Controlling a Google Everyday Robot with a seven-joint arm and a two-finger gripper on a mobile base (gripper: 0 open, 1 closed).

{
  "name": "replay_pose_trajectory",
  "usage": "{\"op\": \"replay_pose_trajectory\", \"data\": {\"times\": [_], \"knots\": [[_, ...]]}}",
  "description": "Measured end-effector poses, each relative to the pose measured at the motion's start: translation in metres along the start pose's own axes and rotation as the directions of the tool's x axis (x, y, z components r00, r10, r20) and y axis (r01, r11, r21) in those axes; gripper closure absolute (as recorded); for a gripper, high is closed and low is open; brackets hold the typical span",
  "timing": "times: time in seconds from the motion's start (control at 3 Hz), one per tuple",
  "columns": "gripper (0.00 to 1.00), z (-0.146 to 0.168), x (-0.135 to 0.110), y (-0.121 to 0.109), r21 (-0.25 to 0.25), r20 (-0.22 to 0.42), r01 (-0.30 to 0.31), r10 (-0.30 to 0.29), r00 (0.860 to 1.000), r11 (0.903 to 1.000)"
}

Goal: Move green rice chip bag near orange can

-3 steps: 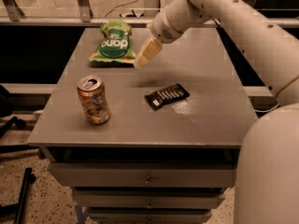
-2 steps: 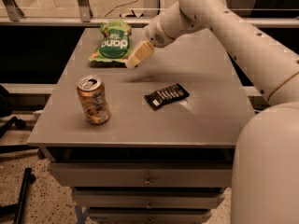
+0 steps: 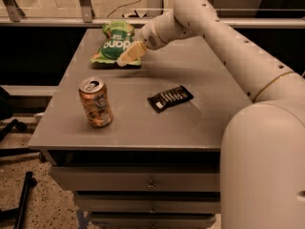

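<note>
Table (image 3: 209, 75): tool (image 3: 129, 57) at green rice chip bag (image 3: 113, 43); orange can (image 3: 96, 104) apart.

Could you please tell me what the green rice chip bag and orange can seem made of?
The green rice chip bag: likely glossy plastic film, judging by its crinkles. The orange can: probably thin metal, given its silvery top and slight dent. The gripper is by the bag's front corner.

Grey cabinet top (image 3: 200, 123) over stacked knobbed drawers (image 3: 119, 179), speckled floor (image 3: 50, 206) below its near-left corner, metal rail (image 3: 52, 21) beyond its far edge, dim warm light; gripper (image 3: 127, 58) above the far-left area.
</note>
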State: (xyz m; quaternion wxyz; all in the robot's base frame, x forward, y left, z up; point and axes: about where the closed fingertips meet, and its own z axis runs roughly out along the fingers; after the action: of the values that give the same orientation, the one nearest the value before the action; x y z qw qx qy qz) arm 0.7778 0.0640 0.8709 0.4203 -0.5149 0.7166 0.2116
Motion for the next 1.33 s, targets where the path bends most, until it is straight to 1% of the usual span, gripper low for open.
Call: {"op": "replay_pose_trajectory", "data": {"times": [0.33,0.67,1.0,1.33], "knots": [[0.00,0.016,-0.007,0.001,-0.024,0.015,-0.020,0.020,1.000,0.9995],[0.00,0.026,-0.006,0.002,-0.029,0.019,-0.063,0.064,0.998,0.9976],[0.00,0.033,0.000,0.004,-0.017,0.025,-0.131,0.131,0.991,0.9913],[0.25,0.046,0.010,0.008,-0.013,0.024,-0.196,0.197,0.980,0.9805]]}}
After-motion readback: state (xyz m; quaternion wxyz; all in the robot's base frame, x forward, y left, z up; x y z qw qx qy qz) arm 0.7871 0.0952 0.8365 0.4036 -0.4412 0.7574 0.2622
